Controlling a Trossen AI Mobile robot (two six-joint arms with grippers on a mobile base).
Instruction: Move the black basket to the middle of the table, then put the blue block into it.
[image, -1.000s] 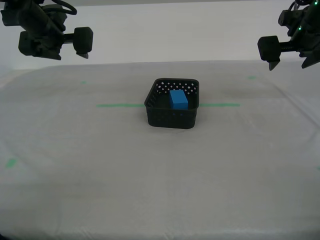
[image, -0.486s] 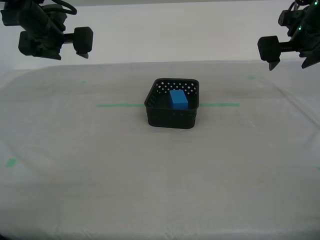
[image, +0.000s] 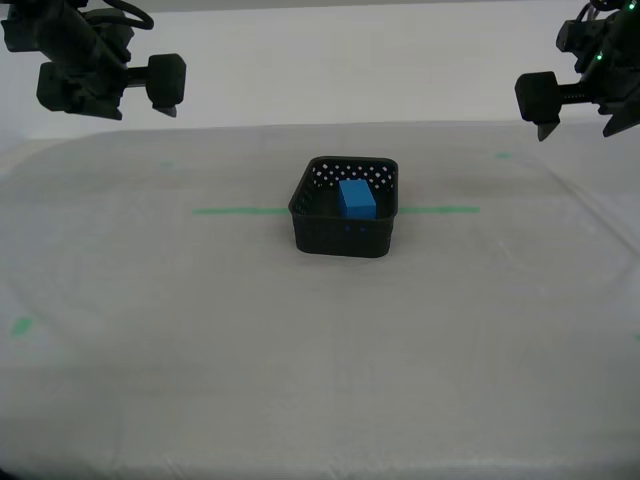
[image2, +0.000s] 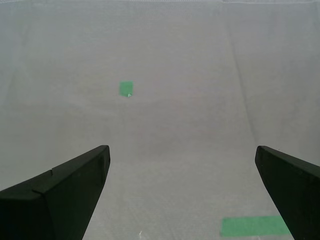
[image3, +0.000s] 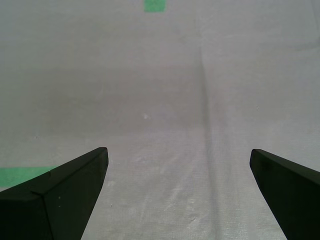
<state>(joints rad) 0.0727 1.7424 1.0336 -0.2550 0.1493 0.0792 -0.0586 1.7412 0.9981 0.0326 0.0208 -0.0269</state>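
A: Blue plastic inside black plastic. The blue block (image: 357, 197) sits in the black basket (image: 343, 235), toward its far wall and a little to the exterior view's right of its centre.

B: And the basket?

A: It's on the table (image: 300, 350), about midway across, right on the green tape line (image: 235, 211), which shows on both sides of it. Judging by that, both parts of the task look done.

B: Your jaws?

A: My first gripper (image3: 177, 151) is spread wide with only bare cloth between its fingers, and a green tape bit (image3: 154, 5) farther off. My second gripper (image2: 181, 148) is also spread wide and empty, over cloth with another tape bit (image2: 126, 88).

B: Which one is closer to the basket?

A: I can't say. One arm (image: 100, 70) hangs high at the exterior view's far left, the other arm (image: 585, 80) high at the far right. Both are well apart from the basket, and neither wrist view shows it, so I can't match first and second to them.

B: If another move were needed?

A: The basket lies below and between the two arms, nearer the camera than both. It's square and the block is a cube, so there's no long axis to line up with. Either arm would have to come inward and down.
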